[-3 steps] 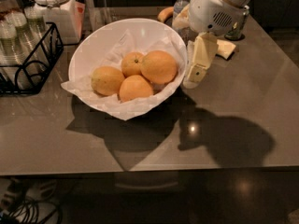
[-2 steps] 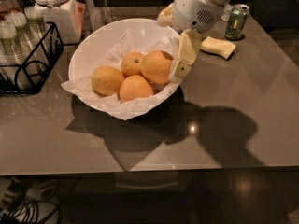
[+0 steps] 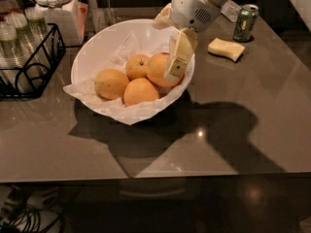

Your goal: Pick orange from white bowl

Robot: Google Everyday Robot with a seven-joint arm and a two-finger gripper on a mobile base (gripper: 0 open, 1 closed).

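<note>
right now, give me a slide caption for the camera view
Gripper hangs in the white bowl beside the largest orange

Glossy brown tabletop (image 3: 243, 130), lamp glint (image 3: 199, 132), dark floor (image 3: 272, 203) below; pincer (image 3: 175, 68) above tabletop, far middle.

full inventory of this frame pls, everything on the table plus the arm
white bowl: 1, glossy white, left-centre of table
paper lining: 1, white, crumpled inside bowl, spilling over front rim
largest orange: 1, deep orange, right side of bowl
smaller oranges: 3; one with stem dot at back, two paler at left and front
sponge: 1, yellow, right of bowl
can: 1, green, behind sponge
wire rack: 1, black, left edge, holds clear containers
jar: 1, white lid, back left
table: 1, grey-brown
gripper: 1, cream, over bowl's right side, in front of largest orange
</note>
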